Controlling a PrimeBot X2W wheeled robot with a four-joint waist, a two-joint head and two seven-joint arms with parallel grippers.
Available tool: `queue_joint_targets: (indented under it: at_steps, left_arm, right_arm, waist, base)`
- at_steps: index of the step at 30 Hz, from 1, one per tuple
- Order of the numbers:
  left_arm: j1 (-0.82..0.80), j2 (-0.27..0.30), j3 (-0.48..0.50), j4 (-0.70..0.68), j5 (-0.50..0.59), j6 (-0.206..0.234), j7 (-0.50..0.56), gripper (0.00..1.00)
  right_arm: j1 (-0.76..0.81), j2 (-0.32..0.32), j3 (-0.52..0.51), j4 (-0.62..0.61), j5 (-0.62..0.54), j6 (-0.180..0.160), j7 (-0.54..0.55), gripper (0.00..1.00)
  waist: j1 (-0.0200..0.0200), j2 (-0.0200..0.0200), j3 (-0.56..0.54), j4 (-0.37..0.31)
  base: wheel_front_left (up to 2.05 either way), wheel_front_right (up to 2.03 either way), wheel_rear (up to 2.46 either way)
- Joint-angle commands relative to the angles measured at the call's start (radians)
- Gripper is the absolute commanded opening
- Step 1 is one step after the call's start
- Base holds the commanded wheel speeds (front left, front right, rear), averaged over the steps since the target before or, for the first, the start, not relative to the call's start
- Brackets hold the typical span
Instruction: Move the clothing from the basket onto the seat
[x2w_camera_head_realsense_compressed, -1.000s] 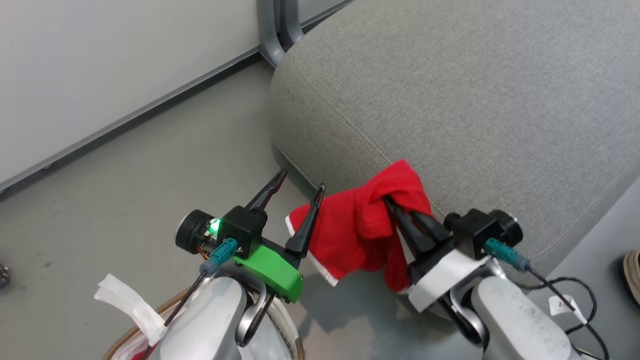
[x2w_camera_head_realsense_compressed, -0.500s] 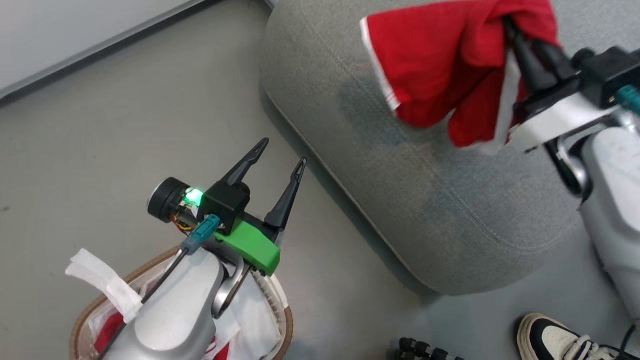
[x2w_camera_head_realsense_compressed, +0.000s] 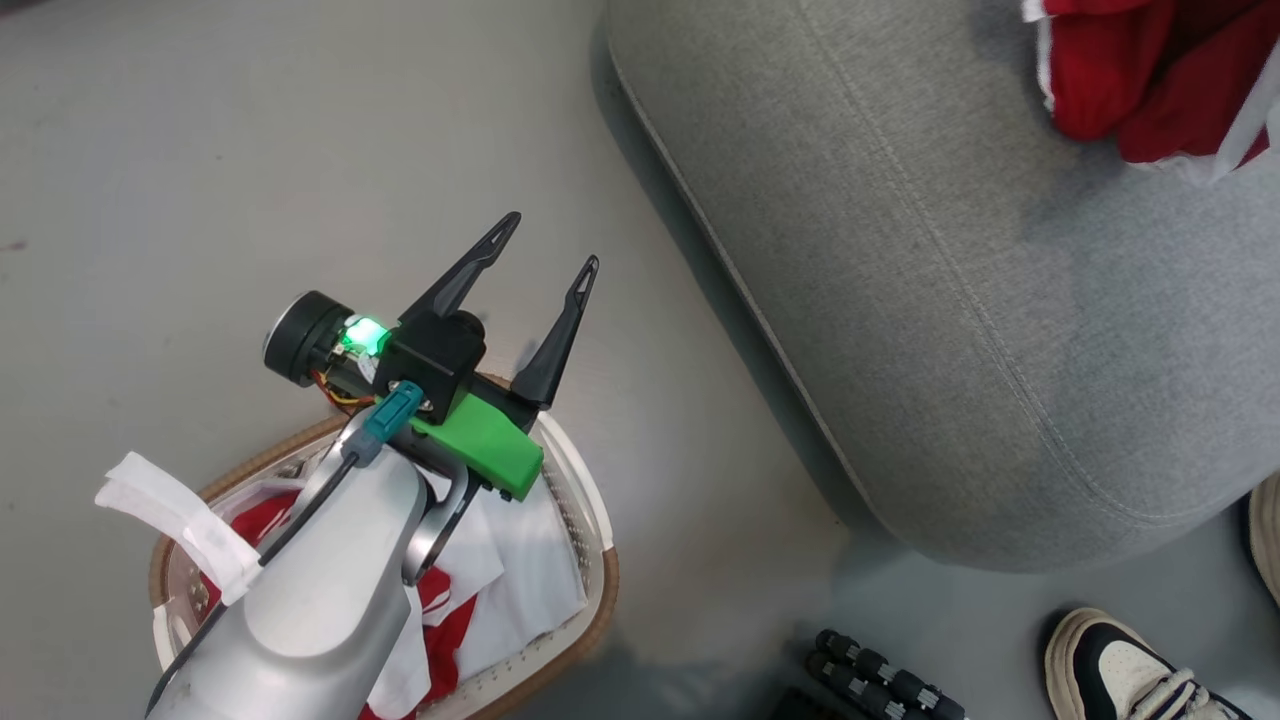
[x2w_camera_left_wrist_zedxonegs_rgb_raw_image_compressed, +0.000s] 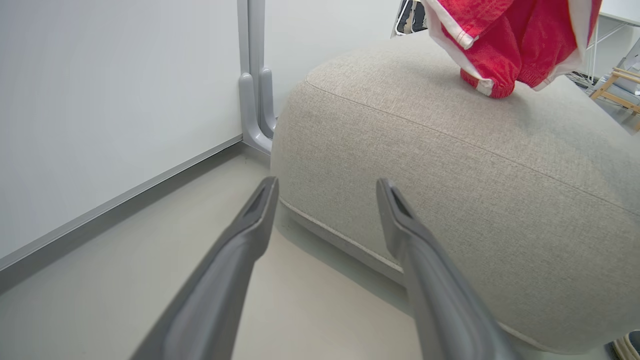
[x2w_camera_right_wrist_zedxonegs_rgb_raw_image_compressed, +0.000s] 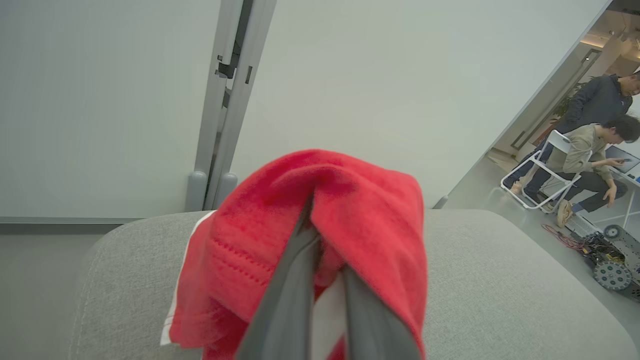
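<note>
Fingers (x2w_camera_right_wrist_zedxonegs_rgb_raw_image_compressed: 287, 300) of the right gripper (x2w_camera_right_wrist_zedxonegs_rgb_raw_image_compressed: 320, 240) are pressed together on a fold of a red garment (x2w_camera_right_wrist_zedxonegs_rgb_raw_image_compressed: 350, 210) with white trim. The cloth is bunched over them, draping down both sides and hiding their tips. Held this way, the garment hangs over the top of the grey seat (x2w_camera_head_realsense_compressed: 950, 300), well in from its rounded front edge. In the left wrist view its lowest hem looks to be brushing the cushion, but from that angle contact and a small gap cannot be told apart.

The left gripper (x2w_camera_head_realsense_compressed: 551, 238) holds nothing. Its fingers stand wide apart and point toward the seat's front edge, with bare floor (x2w_camera_head_realsense_compressed: 200, 150) beneath their tips. Under that arm's wrist and forearm sits the basket (x2w_camera_head_realsense_compressed: 598, 560), on the floor near the seat but apart from it. More red clothing (x2w_camera_head_realsense_compressed: 440, 610) lies inside it, tangled with the white liner (x2w_camera_head_realsense_compressed: 530, 570), below and behind the left fingers and not touching them.

A person's shoe (x2w_camera_head_realsense_compressed: 1120, 665) rests on the floor near the seat's corner. In the right wrist view two people (x2w_camera_right_wrist_zedxonegs_rgb_raw_image_compressed: 590, 150) are far off past the wall, one seated on a white chair.
</note>
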Motion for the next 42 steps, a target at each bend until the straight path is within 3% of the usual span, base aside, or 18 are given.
queue_joint_targets:
  at_steps: [1, 4, 5, 6, 7, 8, 22, 34, 42]
  left_arm:
    - [-0.021, 0.007, 0.008, -0.003, 0.009, -0.003, -0.001, 1.00]
    - [-0.016, 0.012, 0.016, 0.000, 0.011, -0.003, -0.001, 1.00]
    - [-0.010, 0.012, 0.019, 0.000, 0.011, -0.003, -0.001, 1.00]
    - [-0.002, 0.012, 0.022, 0.000, 0.012, -0.003, -0.001, 1.00]
    - [0.007, 0.011, 0.024, 0.000, 0.012, -0.003, -0.001, 1.00]
    - [0.014, 0.010, 0.028, 0.000, 0.011, -0.003, -0.001, 1.00]
    - [0.096, -0.034, 0.143, 0.022, 0.019, -0.003, -0.001, 1.00]
    - [0.204, -0.098, 0.345, 0.012, 0.081, 0.011, -0.001, 1.00]
    - [0.279, -0.139, 0.471, -0.006, 0.113, 0.015, -0.001, 1.00]
  right_arm:
    - [0.005, 0.014, -0.035, 0.006, 0.001, -0.001, -0.002, 0.00]
    - [0.047, 0.047, -0.071, 0.027, -0.019, -0.001, -0.002, 0.00]
    - [0.060, 0.056, -0.076, 0.031, -0.029, -0.001, -0.002, 0.10]
    - [0.069, 0.067, -0.084, 0.032, -0.032, -0.001, -0.002, 0.25]
    - [0.083, 0.080, -0.091, 0.029, -0.037, -0.001, -0.002, 0.66]
    - [0.098, 0.090, -0.092, 0.025, -0.039, -0.001, -0.002, 1.00]
    - [0.295, 0.182, -0.049, -0.057, 0.009, -0.001, -0.002, 1.00]
    - [0.409, 0.256, 0.046, -0.188, 0.017, -0.001, -0.002, 1.00]
    - [0.451, 0.284, 0.088, -0.213, 0.012, -0.001, -0.002, 1.00]
  waist:
    - [-0.0001, -0.0001, 0.045, 0.046]
    - [-0.0001, -0.0001, 0.048, 0.049]
    - [-0.0001, -0.0001, 0.046, 0.047]
    - [-0.0001, -0.0001, 0.042, 0.046]
    - [-0.0001, -0.0001, 0.036, 0.043]
    - [-0.0001, -0.0001, 0.031, 0.041]
    - [-0.0001, -0.0001, -0.097, 0.034]
    - [-0.0001, -0.0001, -0.197, 0.160]
    - [-0.0001, -0.0001, -0.252, 0.270]
  base:
    - [0.00, 0.00, 0.00]
    - [0.00, 0.00, 0.00]
    - [0.00, 0.00, 0.00]
    - [0.00, 0.00, 0.00]
    - [0.00, 0.00, 0.00]
    - [0.00, 0.00, 0.00]
    - [0.00, 0.00, 0.00]
    - [0.00, 0.00, 0.00]
    - [0.00, 0.00, 0.00]
